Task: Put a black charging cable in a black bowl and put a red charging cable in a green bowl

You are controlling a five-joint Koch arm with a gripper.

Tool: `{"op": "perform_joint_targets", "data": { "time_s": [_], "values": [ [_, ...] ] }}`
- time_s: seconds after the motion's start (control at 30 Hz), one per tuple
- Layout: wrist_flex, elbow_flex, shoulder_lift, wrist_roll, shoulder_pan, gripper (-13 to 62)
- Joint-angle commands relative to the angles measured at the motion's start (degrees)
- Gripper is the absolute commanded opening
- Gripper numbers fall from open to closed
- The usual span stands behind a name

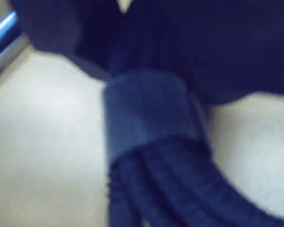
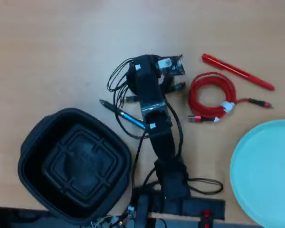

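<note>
In the wrist view the black charging cable (image 1: pixel 156 189) fills the frame. Its ribbed strands are bundled by a black strap (image 1: pixel 146 109) and run up between the two dark jaws of my gripper (image 1: pixel 144 45), which press on it from both sides. From overhead the arm's head (image 2: pixel 146 76) covers most of the cable; thin dark loops (image 2: pixel 115 83) and a plug end (image 2: pixel 178 86) stick out beside it. The red charging cable (image 2: pixel 211 97) lies coiled on the table to the right. The black bowl (image 2: pixel 42 137) sits at the lower left, the green bowl (image 2: pixel 266 175) at the lower right, both with nothing in them.
A red pen (image 2: pixel 237 72) lies above the red cable. A blue pen with a dark tip (image 2: pixel 123 114) lies left of the arm, and also shows at the wrist view's top left (image 1: pixel 2 33). The arm's base (image 2: pixel 175 194) and wires occupy the bottom centre.
</note>
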Motion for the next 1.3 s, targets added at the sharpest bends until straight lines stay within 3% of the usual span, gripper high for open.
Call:
{"op": "perform_joint_targets", "data": {
  "time_s": [0.0, 0.23, 0.67, 1.07, 1.27],
  "values": [
    [0.3, -4.7, 0.7, 4.0, -1.5, -6.0],
    [0.6, -12.9, 7.5, 3.8, -3.8, -6.0],
    [0.2, -13.1, 21.9, 3.3, -4.8, -6.0],
    [1.1, -11.7, 34.4, 2.5, -9.2, -6.0],
    [1.1, -3.7, 43.3, 1.5, -17.5, -6.0]
  ]
}}
